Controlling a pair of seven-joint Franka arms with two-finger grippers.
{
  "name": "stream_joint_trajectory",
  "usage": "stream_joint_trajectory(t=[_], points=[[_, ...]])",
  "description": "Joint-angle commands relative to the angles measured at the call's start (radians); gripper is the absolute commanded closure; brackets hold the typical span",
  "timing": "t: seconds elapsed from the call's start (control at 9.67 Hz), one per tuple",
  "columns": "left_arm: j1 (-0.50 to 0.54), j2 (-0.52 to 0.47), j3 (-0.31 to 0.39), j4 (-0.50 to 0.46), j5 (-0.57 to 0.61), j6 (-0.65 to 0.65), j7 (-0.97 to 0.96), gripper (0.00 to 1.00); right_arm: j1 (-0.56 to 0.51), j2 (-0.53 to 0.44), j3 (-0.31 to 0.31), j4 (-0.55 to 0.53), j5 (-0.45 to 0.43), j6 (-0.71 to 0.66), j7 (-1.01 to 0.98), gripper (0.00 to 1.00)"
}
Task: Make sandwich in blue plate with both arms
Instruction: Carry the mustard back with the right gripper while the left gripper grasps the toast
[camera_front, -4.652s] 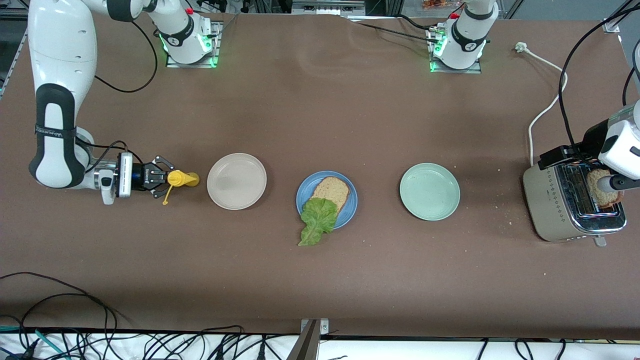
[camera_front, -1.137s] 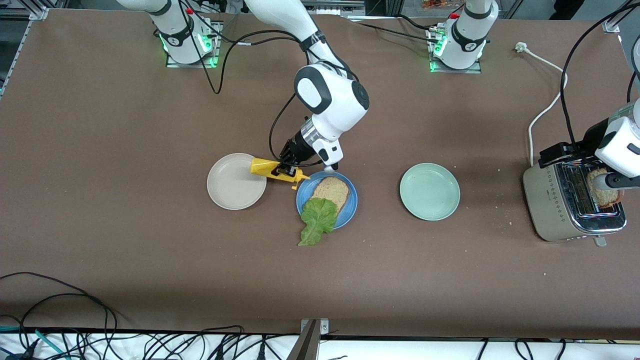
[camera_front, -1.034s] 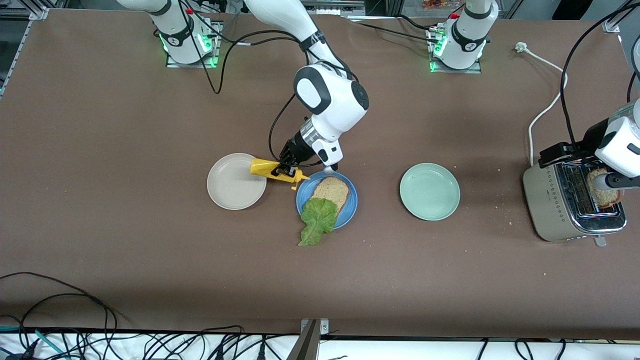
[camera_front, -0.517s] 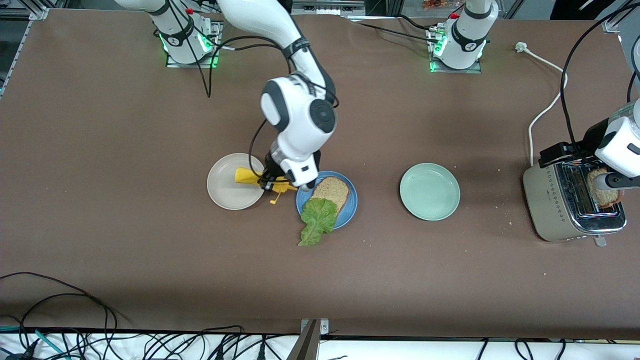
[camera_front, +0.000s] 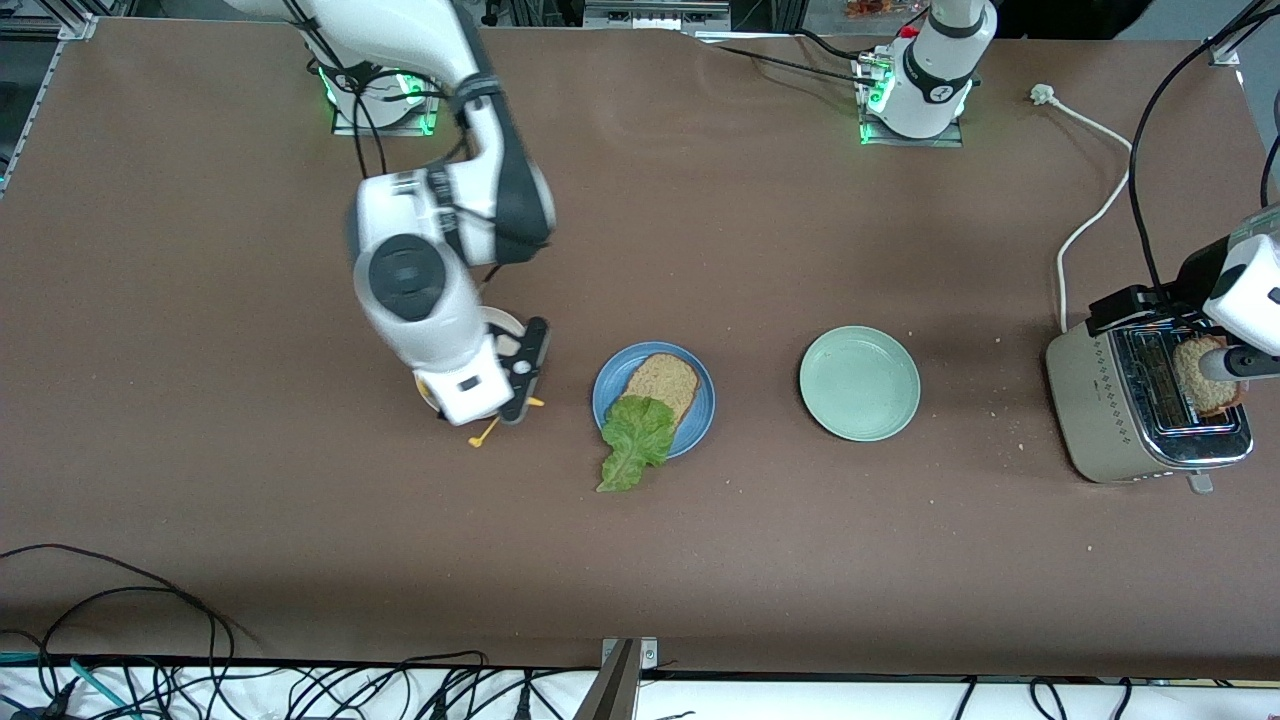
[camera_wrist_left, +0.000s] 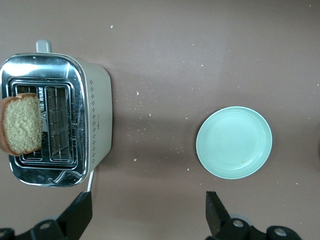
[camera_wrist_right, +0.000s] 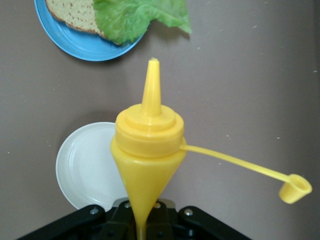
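The blue plate (camera_front: 700, 405) holds one brown bread slice (camera_front: 662, 382) and a green lettuce leaf (camera_front: 635, 440) that hangs over its rim toward the front camera. A second bread slice (camera_front: 1205, 375) stands in the toaster (camera_front: 1130, 410). My right gripper (camera_wrist_right: 142, 220) is shut on a yellow squeeze bottle (camera_wrist_right: 147, 150) above the beige plate (camera_wrist_right: 85, 167). The bottle's nozzle points toward the blue plate (camera_wrist_right: 75, 42), and its cap (camera_wrist_right: 295, 189) dangles on a tether. My left gripper (camera_wrist_left: 146, 220) is open and empty, high above the table beside the toaster (camera_wrist_left: 55, 120).
A pale green plate (camera_front: 859, 383) sits between the blue plate and the toaster. The toaster's white cord (camera_front: 1095, 190) runs toward the left arm's base. Crumbs are scattered around the toaster. Cables hang along the table edge nearest the front camera.
The right arm has swung with the yellow bottle away from the blue plate's rim to over the beige plate. The left arm has stayed by the toaster.
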Motion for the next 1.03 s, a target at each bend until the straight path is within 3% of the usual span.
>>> stream_joint_trajectory(t=[0.0, 0.41, 0.72, 0.93], points=[[0.007, 0.007, 0.005, 0.017, -0.019, -0.017, 0.017, 0.0, -0.148, -0.06, 0.019, -0.029, 0.214, -0.023, -0.26, 1.0], [0.09, 0.009, 0.006, 0.01, -0.007, -0.017, 0.038, 0.0, -0.332, -0.068, 0.022, -0.073, 0.465, -0.179, -0.643, 1.0], [0.223, 0.041, 0.008, 0.019, -0.004, -0.01, 0.144, 0.0, -0.412, -0.068, 0.022, -0.213, 0.645, -0.282, -0.968, 1.0], [0.295, 0.096, 0.008, 0.019, -0.008, 0.0, 0.183, 0.0, -0.434, -0.068, 0.022, -0.325, 0.705, -0.336, -1.139, 1.0]])
